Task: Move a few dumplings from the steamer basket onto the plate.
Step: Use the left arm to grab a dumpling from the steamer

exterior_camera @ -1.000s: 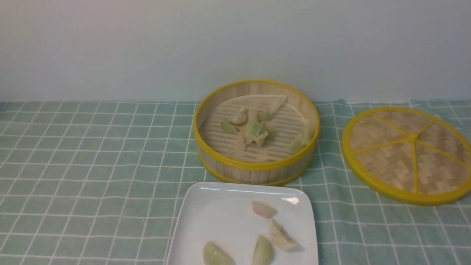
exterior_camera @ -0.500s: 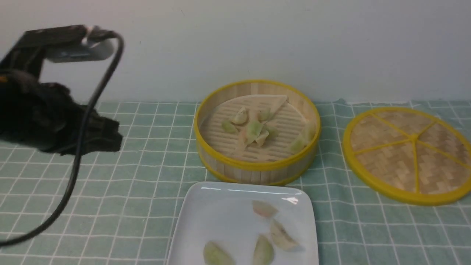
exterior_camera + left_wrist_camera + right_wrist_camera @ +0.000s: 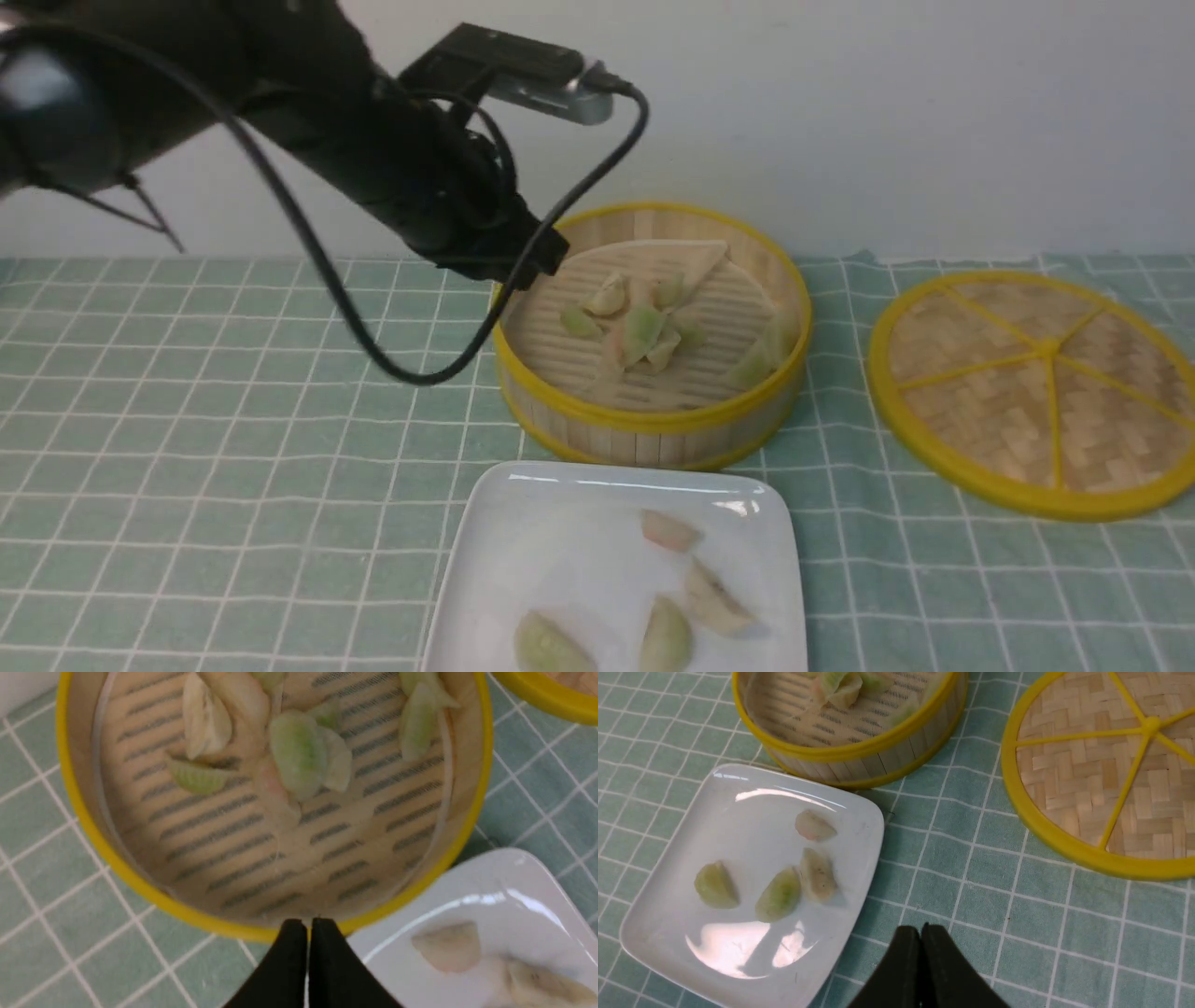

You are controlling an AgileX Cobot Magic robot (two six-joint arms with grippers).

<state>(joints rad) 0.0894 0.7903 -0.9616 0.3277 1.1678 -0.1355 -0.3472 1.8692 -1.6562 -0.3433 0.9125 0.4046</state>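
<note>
The steamer basket (image 3: 644,439) stands at the back middle of the table and holds several pale green and beige dumplings (image 3: 644,331). In front of it lies the white plate (image 3: 541,551) with several dumplings (image 3: 714,602) on it. My left gripper (image 3: 546,257) hovers at the steamer's left rim, shut and empty. In the left wrist view it (image 3: 308,924) sits above the near rim, with the basket floor (image 3: 280,858) and dumplings (image 3: 299,751) ahead. My right gripper (image 3: 920,931) is shut on nothing above the cloth beside the plate (image 3: 738,826). It is out of the front view.
A flat woven lid with yellow spokes (image 3: 1036,392) lies to the right of the steamer. A green checked cloth (image 3: 233,448) covers the table. A black cable (image 3: 392,369) hangs from the left arm over the cloth. A pale wall stands close behind.
My left arm has swung in from the left edge and come down toward the steamer's left rim. The dumplings, plate and lid have not moved.
</note>
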